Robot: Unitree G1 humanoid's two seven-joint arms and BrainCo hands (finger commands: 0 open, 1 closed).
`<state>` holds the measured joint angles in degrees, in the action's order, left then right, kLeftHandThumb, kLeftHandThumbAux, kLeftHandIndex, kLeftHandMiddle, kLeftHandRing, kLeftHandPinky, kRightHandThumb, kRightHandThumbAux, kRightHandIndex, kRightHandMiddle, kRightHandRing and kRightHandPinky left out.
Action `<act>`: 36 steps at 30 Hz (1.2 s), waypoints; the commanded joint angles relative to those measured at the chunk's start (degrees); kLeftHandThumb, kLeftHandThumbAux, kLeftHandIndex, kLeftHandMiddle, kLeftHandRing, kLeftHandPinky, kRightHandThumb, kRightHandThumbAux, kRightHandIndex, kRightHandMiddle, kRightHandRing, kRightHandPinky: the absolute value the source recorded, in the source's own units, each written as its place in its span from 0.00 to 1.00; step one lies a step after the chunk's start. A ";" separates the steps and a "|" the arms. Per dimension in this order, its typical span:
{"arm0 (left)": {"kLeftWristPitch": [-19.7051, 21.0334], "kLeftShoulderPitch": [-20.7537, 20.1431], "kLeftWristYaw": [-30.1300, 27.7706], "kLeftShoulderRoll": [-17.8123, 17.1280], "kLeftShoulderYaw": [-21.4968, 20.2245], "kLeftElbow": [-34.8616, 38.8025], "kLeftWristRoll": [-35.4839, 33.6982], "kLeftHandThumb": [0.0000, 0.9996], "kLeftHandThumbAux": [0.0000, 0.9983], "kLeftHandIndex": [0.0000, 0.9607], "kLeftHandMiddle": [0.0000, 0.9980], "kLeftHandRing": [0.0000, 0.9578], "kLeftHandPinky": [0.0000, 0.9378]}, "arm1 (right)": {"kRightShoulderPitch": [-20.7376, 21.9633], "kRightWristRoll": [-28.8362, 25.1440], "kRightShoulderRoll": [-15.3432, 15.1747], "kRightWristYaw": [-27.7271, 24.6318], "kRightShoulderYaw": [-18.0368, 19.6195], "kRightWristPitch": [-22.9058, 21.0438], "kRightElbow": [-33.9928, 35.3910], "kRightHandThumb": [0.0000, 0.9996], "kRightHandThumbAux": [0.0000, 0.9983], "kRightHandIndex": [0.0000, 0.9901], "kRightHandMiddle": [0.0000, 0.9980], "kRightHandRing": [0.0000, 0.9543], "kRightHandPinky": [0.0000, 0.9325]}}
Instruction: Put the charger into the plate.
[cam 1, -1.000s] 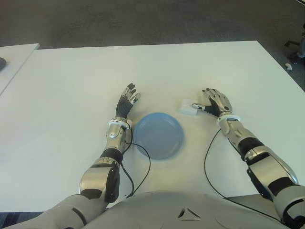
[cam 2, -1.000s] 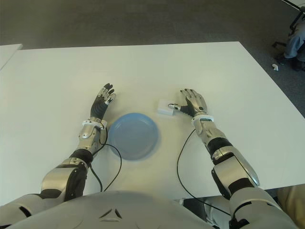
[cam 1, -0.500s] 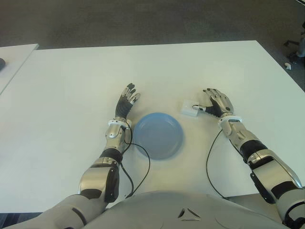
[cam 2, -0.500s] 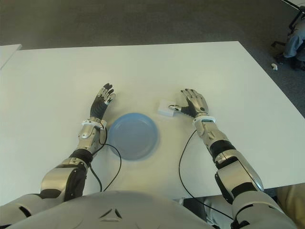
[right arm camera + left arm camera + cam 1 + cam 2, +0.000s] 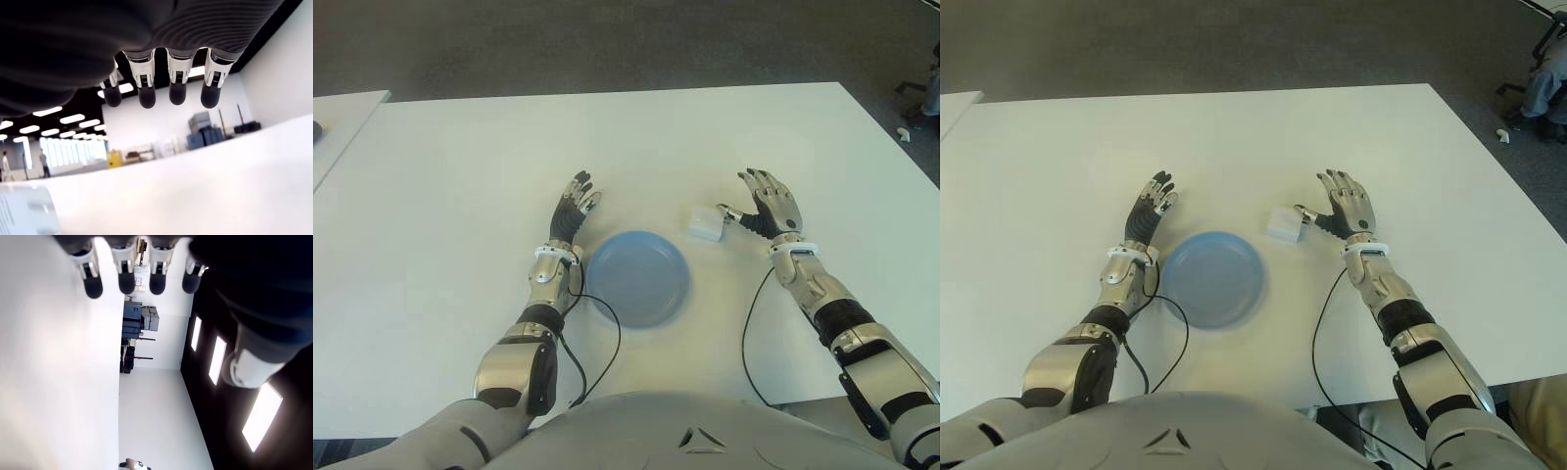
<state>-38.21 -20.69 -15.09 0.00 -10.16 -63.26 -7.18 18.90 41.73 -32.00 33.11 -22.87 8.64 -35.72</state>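
Since the earlier frames, the right hand [image 5: 767,207] has lifted its fingers away from the table and rotated beside the charger [image 5: 705,224], which now sits tilted instead of flat. Only the thumb tip appears to touch the charger's right edge; whether it bears any load cannot be confirmed. The four fingers [image 5: 170,83] are extended and spread, holding nothing. The charger remains on the white table [image 5: 460,166], just beside the upper right rim of the blue plate [image 5: 637,277] and not in it. Risk: a one-sided thumb contact gives no opposing force, so the charger is likely to slide or tip back flat, or skid away from the plate, if the hand advances without closing the fingers over its far side. A push toward the plate could also jam the charger against the raised rim instead of clearing it. The right forearm runs diagonally from the lower right, wrist raised, palm facing down. The left hand [image 5: 575,208] shows beside the plate's left rim, fingers extended and slightly spread, idle.
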 commanded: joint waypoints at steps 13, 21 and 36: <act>5.89 8.98 0.37 0.30 1.42 -6.68 2.74 0.08 0.59 0.07 0.07 0.08 0.14 | -4.14 1.60 -0.10 -3.89 3.22 -4.65 10.10 0.29 0.09 0.00 0.00 0.00 0.00; 5.89 9.11 0.71 0.15 1.94 -6.64 3.04 0.06 0.59 0.08 0.07 0.08 0.13 | -4.80 1.41 0.33 -6.18 3.77 -4.21 11.26 0.30 0.10 0.00 0.00 0.00 0.00; 6.37 8.97 0.67 0.39 1.68 -6.73 2.30 0.05 0.56 0.09 0.07 0.08 0.17 | -9.14 1.91 -0.56 -14.60 1.21 -0.86 17.86 0.31 0.10 0.00 0.00 0.00 0.00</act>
<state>-38.21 -20.67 -15.09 -0.47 -8.44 -63.26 -5.39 11.43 43.19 -32.25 21.54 -20.31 6.32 -18.94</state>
